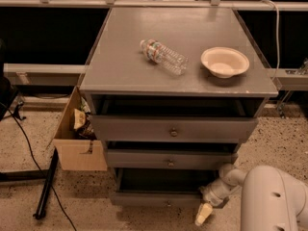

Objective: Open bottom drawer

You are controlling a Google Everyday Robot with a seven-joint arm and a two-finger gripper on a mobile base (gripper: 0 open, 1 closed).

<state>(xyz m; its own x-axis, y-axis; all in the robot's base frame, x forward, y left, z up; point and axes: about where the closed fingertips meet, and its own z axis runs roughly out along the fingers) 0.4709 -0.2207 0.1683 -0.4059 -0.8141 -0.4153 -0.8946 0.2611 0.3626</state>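
The grey cabinet (144, 76) has three drawers, each standing partly out. The bottom drawer (144, 198) is the slimmest and lowest, with a small round knob (168, 204) at the centre of its front, and a dark gap shows above that front. My gripper (206, 207) is low at the right end of the bottom drawer's front, right against it, with a cream tip hanging down toward the floor. My white arm (269, 196) fills the lower right corner.
A clear plastic bottle (163, 57) lies on the cabinet top beside a cream bowl (224, 61). A cardboard box (79, 138) with items in it stands on the floor left of the drawers. A black stand leg and cable (45, 186) lie at the lower left.
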